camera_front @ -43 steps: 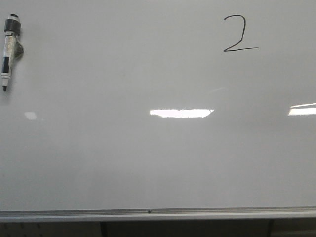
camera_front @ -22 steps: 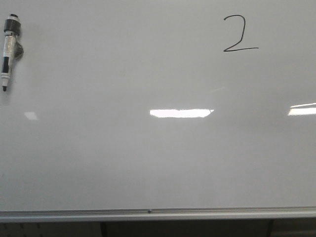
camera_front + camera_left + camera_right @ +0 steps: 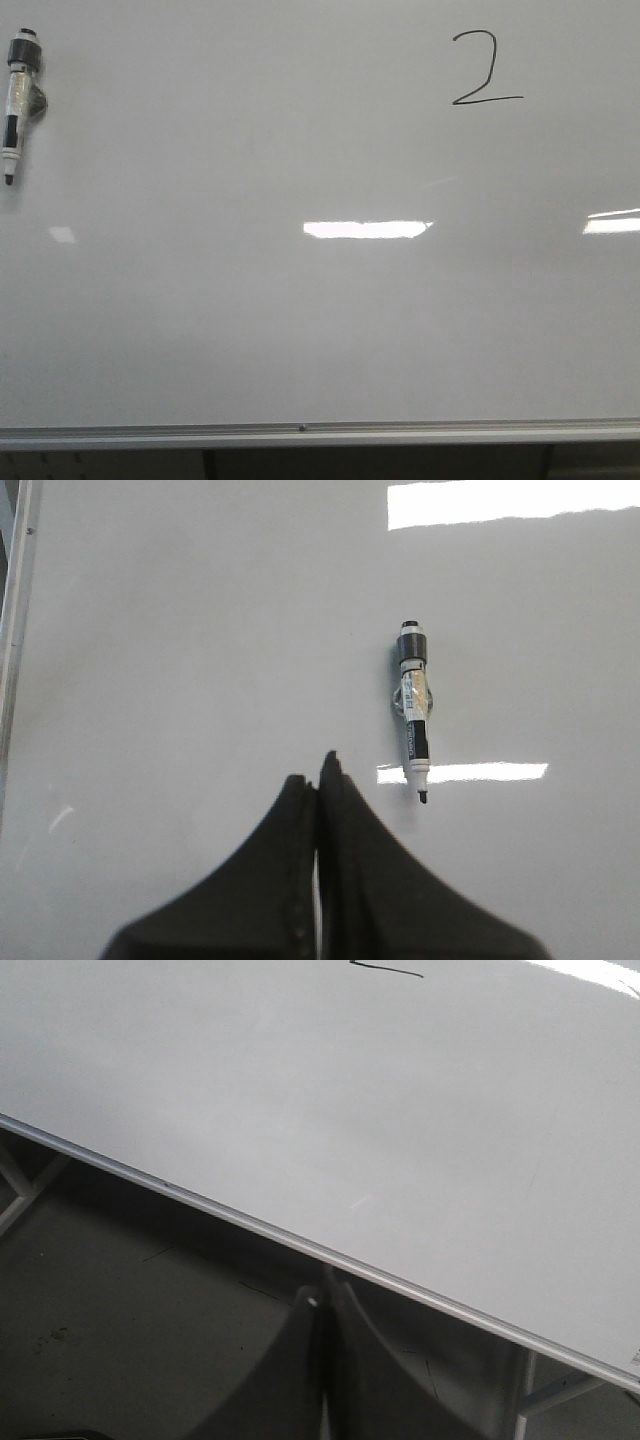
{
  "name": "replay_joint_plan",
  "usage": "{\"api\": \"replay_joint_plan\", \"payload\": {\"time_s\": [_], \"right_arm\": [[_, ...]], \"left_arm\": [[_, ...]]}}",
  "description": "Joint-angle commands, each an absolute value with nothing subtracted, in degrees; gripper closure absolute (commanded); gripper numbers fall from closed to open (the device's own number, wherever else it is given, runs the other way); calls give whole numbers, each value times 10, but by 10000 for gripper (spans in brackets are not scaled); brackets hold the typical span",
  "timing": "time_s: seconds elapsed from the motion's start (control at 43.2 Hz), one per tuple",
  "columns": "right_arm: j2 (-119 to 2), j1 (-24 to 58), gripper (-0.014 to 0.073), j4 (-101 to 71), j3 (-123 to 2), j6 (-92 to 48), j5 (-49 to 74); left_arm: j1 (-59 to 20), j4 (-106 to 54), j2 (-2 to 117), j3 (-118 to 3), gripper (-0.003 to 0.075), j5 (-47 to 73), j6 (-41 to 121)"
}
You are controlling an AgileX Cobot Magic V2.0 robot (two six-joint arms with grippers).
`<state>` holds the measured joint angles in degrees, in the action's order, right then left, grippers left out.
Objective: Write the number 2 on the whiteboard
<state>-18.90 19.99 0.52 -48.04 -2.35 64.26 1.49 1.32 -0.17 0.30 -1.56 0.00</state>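
Observation:
The whiteboard (image 3: 300, 330) fills the front view, with its silver edge strip along the near side. A black hand-drawn number 2 (image 3: 483, 68) stands at the far right of the board; only its base stroke (image 3: 388, 969) shows in the right wrist view. A black-and-white marker (image 3: 20, 100) lies uncapped on the board at the far left, also in the left wrist view (image 3: 413, 710). My left gripper (image 3: 320, 770) is shut and empty above the board, well away from the marker. My right gripper (image 3: 325, 1295) is shut and empty, off the board's near edge (image 3: 300, 1242) over the floor.
Bright light reflections (image 3: 365, 229) lie across the board. Dark floor and table legs (image 3: 540, 1390) show below the board's silver edge strip (image 3: 300, 432). The board's side edge (image 3: 15, 610) shows in the left wrist view.

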Motion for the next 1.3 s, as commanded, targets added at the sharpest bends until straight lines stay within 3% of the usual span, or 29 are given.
{"api": "replay_joint_plan", "payload": {"time_s": [0.0,1.066,1.275], "right_arm": [[-195,195,662,11,-492,-25,602],[-195,195,662,11,-492,-25,602],[-175,164,662,7,-434,-25,555]], "left_arm": [[16,5,-14,15,739,-64,0],[16,5,-13,15,740,-64,0],[16,5,-13,15,739,-64,0]]}}
